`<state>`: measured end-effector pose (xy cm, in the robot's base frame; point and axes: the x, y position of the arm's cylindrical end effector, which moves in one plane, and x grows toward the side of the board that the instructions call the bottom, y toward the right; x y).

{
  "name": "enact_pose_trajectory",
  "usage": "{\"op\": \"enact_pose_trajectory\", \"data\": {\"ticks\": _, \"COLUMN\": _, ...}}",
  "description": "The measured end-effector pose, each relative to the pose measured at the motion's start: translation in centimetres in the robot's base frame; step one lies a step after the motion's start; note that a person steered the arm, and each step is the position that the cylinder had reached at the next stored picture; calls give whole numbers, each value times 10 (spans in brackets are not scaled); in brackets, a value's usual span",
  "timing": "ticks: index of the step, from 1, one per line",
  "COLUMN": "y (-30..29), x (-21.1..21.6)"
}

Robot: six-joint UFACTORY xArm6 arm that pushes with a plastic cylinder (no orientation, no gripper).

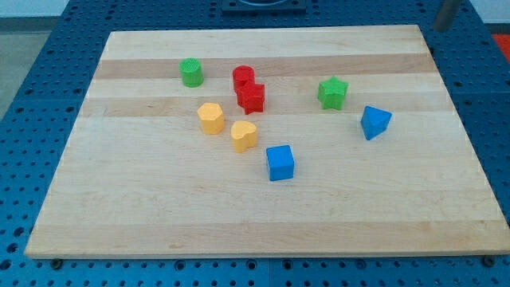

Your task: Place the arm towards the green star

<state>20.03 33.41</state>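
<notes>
Pale wood fills most of the frame: a light, planked board (159, 215) lying on a blue perforated table (48, 48) that shows around its edges. Only a blurred dark-grey stretch of my rod (445, 13) enters at the upper right corner of the frame, off the board, and I cannot make out where my tip ends; it carries no claw, so there is nothing to open or close, and it touches no block. Well below and to the left of that rod sits the green star (333, 92), in the upper right part of the board, standing alone. Just beside it, lower right, is a blue block with a wedge-like shape (375, 122), close but apart from the star. Near the middle of the frame lies a blue cube (280, 163). Up and left of it are two yellow blocks, one heart-like (244, 135) and one rounded with flat sides (211, 118), near each other but not touching. Above them a red cylinder (243, 77) touches a red star-like block (251, 97) just below it. Farther left, in the upper left part of the board, stands a green cylinder (191, 72).
</notes>
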Motion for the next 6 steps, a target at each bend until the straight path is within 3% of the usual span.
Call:
{"op": "enact_pose_trajectory", "data": {"ticks": 3, "y": -47, "x": 22}}
{"op": "enact_pose_trajectory", "data": {"ticks": 6, "y": -72, "x": 92}}
